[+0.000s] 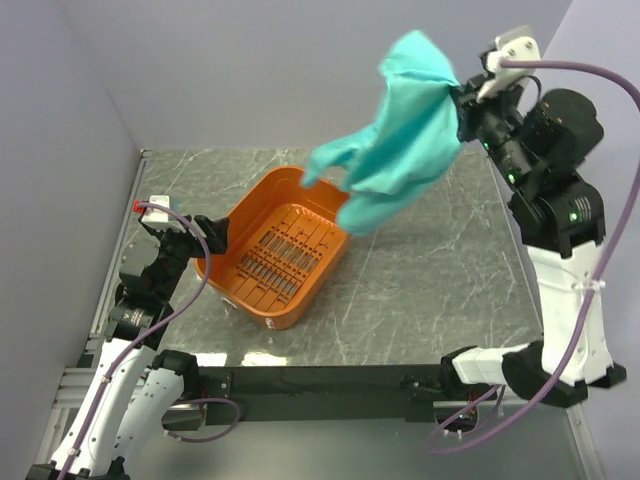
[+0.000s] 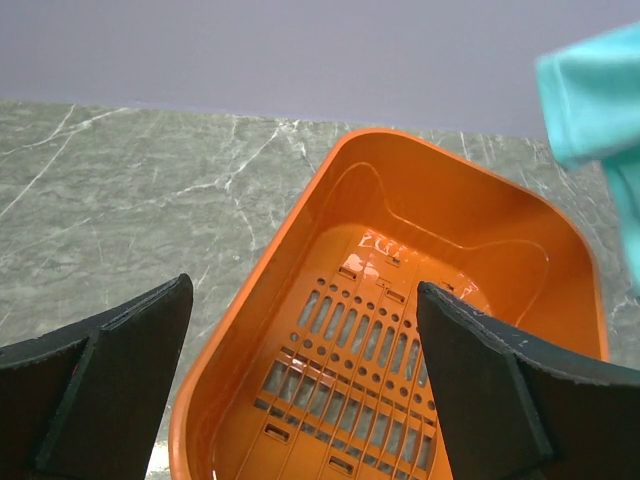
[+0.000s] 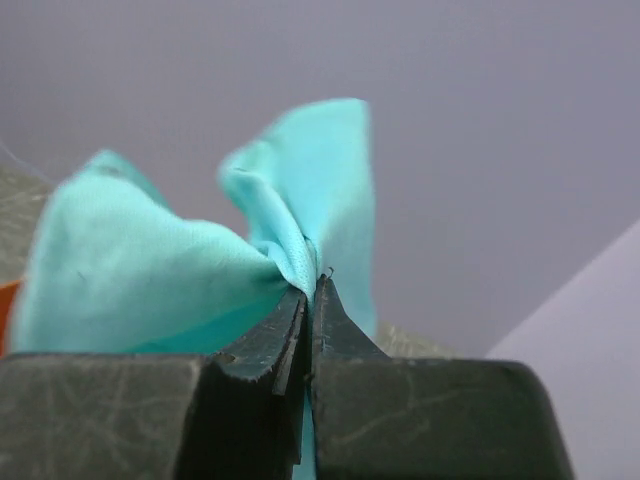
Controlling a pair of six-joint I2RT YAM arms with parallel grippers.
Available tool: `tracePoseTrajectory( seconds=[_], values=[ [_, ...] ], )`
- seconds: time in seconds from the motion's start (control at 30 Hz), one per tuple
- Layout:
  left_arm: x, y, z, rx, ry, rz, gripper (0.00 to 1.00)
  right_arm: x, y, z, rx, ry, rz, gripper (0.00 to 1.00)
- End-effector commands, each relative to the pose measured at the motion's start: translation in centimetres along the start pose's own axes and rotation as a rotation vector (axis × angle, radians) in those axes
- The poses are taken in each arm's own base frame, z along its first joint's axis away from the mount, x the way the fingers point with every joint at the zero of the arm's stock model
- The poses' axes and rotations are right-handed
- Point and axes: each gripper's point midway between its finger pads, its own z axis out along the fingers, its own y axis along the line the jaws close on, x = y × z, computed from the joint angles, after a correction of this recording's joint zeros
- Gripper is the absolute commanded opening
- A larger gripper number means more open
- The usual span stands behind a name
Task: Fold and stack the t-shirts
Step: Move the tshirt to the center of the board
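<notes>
Pinching t-shirt (image 3: 200, 270) aloft, right hand (image 3: 312, 300) clamped.

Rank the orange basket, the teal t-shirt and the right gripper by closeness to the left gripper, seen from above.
1. The orange basket, right beside the left gripper.
2. The teal t-shirt, hanging near the middle.
3. The right gripper, pinching that shirt's far edge.

Plain pale lavender walls (image 1: 250, 70) on three sides, grey marble-patterned tabletop (image 1: 420, 290) with white veins, soft even light
</notes>
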Motion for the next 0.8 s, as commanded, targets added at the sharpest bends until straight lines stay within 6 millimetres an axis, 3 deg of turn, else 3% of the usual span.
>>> tracePoseTrajectory(
  seconds=[0.0, 0.03, 0.1, 0.13, 0.17, 0.2, 0.23, 0.37, 0.47, 0.63, 0.77],
  values=[
    [-2.9, -1.2, -0.2, 0.049, -0.081, 0.016, 0.99, 1.6, -0.7, -1.0, 0.027, 0.019, 0.031, 0.0],
    [-2.7, -1.2, -0.2, 0.053, -0.077, 0.017, 0.99, 3.1, -1.0, -1.0, 0.038, 0.047, 0.031, 0.0],
    [-2.7, -1.3, -0.1, 0.056, -0.075, 0.017, 0.99, 3.9, -1.5, -1.9, 0.061, 0.053, 0.032, 0.0],
    [-2.7, -1.4, -0.1, 0.062, -0.073, 0.015, 1.0, 6.3, -1.6, -1.4, 0.069, 0.099, 0.031, 0.0],
    [-2.7, -1.4, -0.1, 0.06, -0.075, 0.015, 0.99, 7.2, -1.7, -1.7, 0.077, 0.111, 0.03, 0.0],
    [-2.7, -1.5, -0.2, 0.065, -0.074, 0.016, 0.99, 8.3, -1.2, -1.5, 0.057, 0.124, 0.036, 0.0],
    [-2.7, -1.5, -0.2, 0.069, -0.073, 0.016, 0.99, 11.2, -0.7, -0.8, 0.043, 0.174, 0.041, 0.0],
    [-2.5, -1.7, -0.1, 0.081, -0.068, 0.016, 1.0, 16.1, 1.7, 0.2, -0.043, 0.245, 0.067, 0.0],
    [-2.4, -1.9, -0.1, 0.091, -0.066, 0.015, 0.99, 16.9, 2.5, 0.9, -0.082, 0.264, 0.098, 0.0],
    [-2.5, -2.0, -0.1, 0.098, -0.067, 0.017, 0.99, 15.4, 2.4, 1.2, -0.1, 0.239, 0.132, 0.0],
    [-2.6, -2.3, -0.2, 0.114, -0.07, 0.018, 0.99, 17.9, 2.0, 0.6, -0.076, 0.266, 0.138, 0.0]
  ],
)
